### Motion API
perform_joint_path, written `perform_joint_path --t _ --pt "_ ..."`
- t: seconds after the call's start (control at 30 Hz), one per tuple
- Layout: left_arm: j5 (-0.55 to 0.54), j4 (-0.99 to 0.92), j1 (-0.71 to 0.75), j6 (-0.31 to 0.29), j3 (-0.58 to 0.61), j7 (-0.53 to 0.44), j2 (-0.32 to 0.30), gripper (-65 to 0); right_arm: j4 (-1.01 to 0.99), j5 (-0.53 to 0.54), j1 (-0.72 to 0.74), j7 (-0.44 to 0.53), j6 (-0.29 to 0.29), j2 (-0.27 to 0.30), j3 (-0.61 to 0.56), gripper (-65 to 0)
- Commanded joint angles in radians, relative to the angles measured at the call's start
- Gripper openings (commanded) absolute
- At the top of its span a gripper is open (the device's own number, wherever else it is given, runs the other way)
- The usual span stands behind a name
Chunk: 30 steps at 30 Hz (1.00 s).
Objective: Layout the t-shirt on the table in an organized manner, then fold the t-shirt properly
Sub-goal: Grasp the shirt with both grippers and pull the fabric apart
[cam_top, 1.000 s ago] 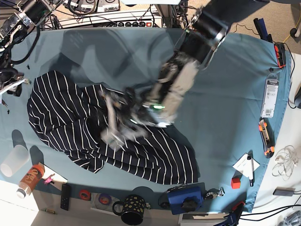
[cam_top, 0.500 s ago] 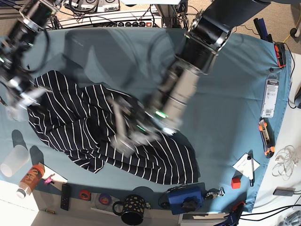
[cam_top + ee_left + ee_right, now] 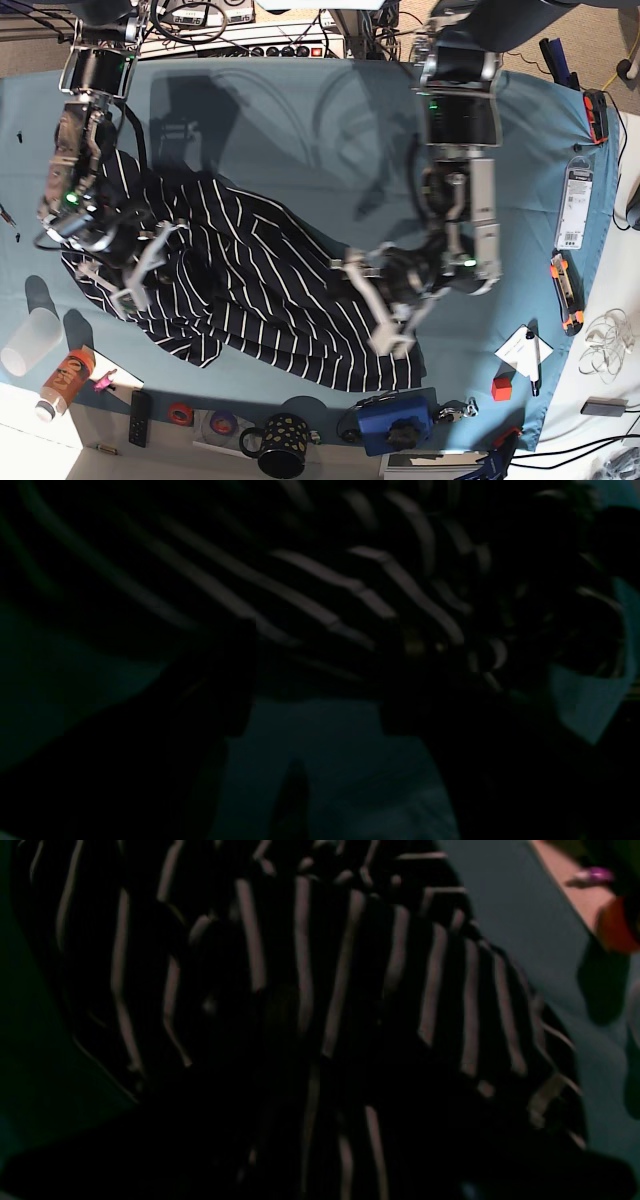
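Near table (image 3: 300, 110) edge: t-shirt (image 3: 250, 290) lies crumpled, striped, spread from lower left toward centre-right on the teal cloth. Left gripper (image 3: 378, 305) hangs well above the shirt's right hem, jaws spread wide, nothing clamped between them. Right gripper (image 3: 135, 265) is over the shirt's left part, jaws apart; whether fabric is pinched, cannot tell. Wrist views dark.
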Motion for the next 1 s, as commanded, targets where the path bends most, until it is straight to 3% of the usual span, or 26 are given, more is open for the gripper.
perform_joint_path --t 0.0,0.13,0.27,0.43,0.6,0.8,0.97 --pt "-0.026 0.016 -0.025 -0.005 0.004 -0.018 0.011 -28.1 0.008 -0.013 0.019 0.025 -0.018 0.011 -0.022 -46.8" --pt "-0.058 0.016 -0.024 -0.031 0.004 -0.018 0.014 -28.1 -0.008 -0.14 0.02 0.094 -0.116 0.008 -0.114 -46.8" --pt "-0.083 0.016 -0.024 -0.035 0.004 -0.018 0.014 -28.1 -0.008 -0.217 0.019 0.084 -0.193 0.008 -0.16 -46.8" --pt "-0.083 0.016 -0.024 -0.035 0.004 -0.018 0.014 -28.1 -0.008 -0.221 0.019 0.084 -0.209 0.009 -0.164 -47.2" --pt "-0.106 0.016 -0.024 -0.035 0.004 -0.018 0.014 -28.1 -0.008 -0.312 0.019 0.061 -0.265 0.009 -0.163 -65.0" --pt "-0.127 0.016 -0.024 -0.041 0.004 -0.018 0.014 -28.1 -0.006 -0.339 0.023 0.126 -0.271 0.021 -0.148 -65.0" --pt "-0.127 0.016 -0.024 -0.057 0.004 -0.018 0.014 -28.1 0.009 -0.335 0.061 0.164 -0.274 0.023 -0.017 -65.0"
